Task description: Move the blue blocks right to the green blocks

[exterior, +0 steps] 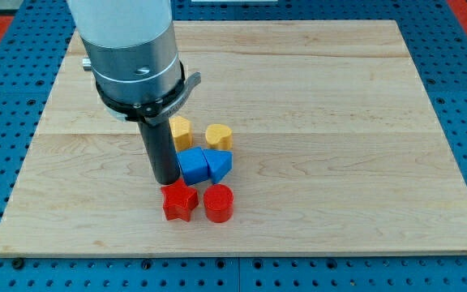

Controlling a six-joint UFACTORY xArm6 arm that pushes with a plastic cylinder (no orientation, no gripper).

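Note:
Two blue blocks lie side by side near the board's middle: a blue cube-like block [191, 165] and a blue wedge-shaped block [219, 165] touching it on the view's right. My tip [166, 179] rests on the board just left of the blue cube, touching or nearly touching it. No green blocks show in the view; the arm's body may hide part of the board at the view's top left.
A yellow block [181, 130] and a yellow heart-like block [218, 135] sit just above the blue blocks. A red star block [179, 201] and a red cylinder [218, 203] sit just below them. The wooden board [339, 122] lies on a blue pegboard.

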